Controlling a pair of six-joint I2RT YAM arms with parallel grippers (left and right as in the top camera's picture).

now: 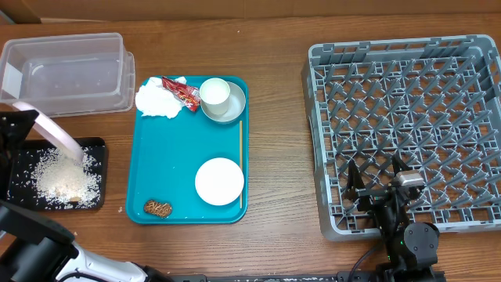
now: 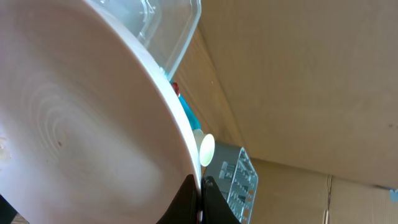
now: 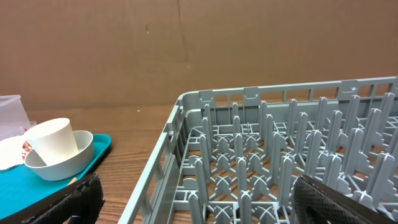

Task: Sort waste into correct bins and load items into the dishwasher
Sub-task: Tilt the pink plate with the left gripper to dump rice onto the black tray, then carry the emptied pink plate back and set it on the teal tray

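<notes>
Two arms | left fingers (image 2: 216, 207) clamp large plate (image 2: 81, 124) rim | right fingers (image 3: 339, 202) wide, empty

My left gripper (image 1: 17, 131) is at the far left, jaws clamped tight on the rim of the large plate (image 1: 53, 133), which I hold tilted on edge. My left arm (image 1: 39, 247) reaches in from the bottom-left corner. My right gripper (image 1: 377, 182) sits low at front right, jaws spread wide with nothing between them. My right arm (image 1: 415, 243) is folded near the bottom edge.
</notes>
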